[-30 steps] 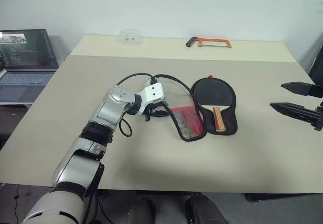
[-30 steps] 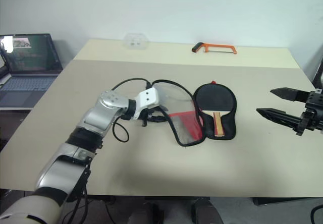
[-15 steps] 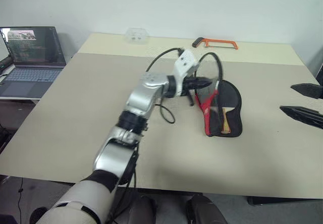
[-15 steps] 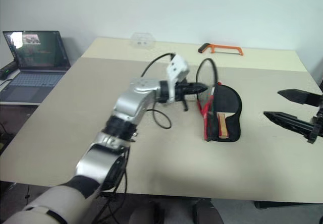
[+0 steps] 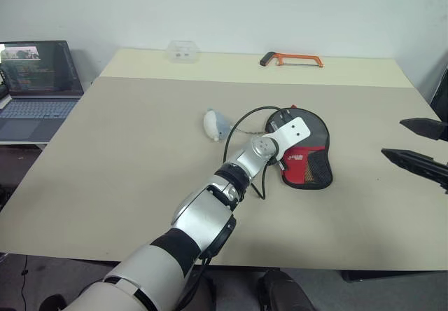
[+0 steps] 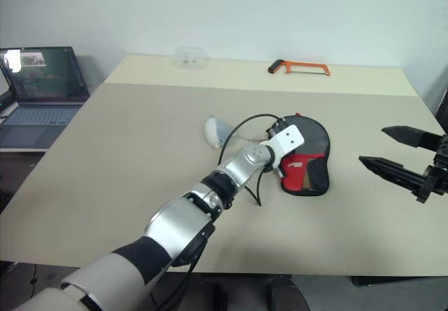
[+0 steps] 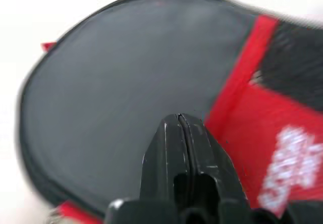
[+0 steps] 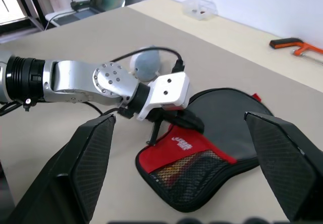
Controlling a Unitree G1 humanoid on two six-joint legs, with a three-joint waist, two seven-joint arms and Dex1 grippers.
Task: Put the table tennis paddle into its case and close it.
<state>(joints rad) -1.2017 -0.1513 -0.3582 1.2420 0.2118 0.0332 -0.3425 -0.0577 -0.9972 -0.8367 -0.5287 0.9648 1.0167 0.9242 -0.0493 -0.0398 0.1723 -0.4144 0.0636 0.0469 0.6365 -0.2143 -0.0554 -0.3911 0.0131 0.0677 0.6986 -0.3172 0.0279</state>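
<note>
Case [image 5: 302,150]: black and red paddle-shaped pouch, laid flat on the table [image 5: 126,157] right of centre, flap folded over so that the red panel with white logo and the mesh patch face up. A strip of tan and red is glimpsed through the mesh in the right wrist view, judged to be the handle of the paddle [image 8: 177,172], which is thus taken to be inside the case; the blade is hidden.

Left gripper [image 7: 179,133]: fingers pressed together with nothing seen between them, tip held just over or on the black fabric beside the red panel; whether contact is made cannot be told.

Right gripper [image 6: 402,155]: jaws spread wide and empty, held well apart from the case at the table's right side.

Step in hand: flap is judged folded shut, zip not yet drawn. A small red tab at the far rim of the case may be the zip pull, though this is too small to confirm. Next move calls for the pull to be found and pinched while the case is steadied by the other gripper.

Also listed: small pale blue and white plush toy near the case on its left; orange hacksaw [image 5: 290,59] and clear plastic box [image 5: 182,50] at the far edge; laptop [image 5: 35,80] off the table, left.
</note>
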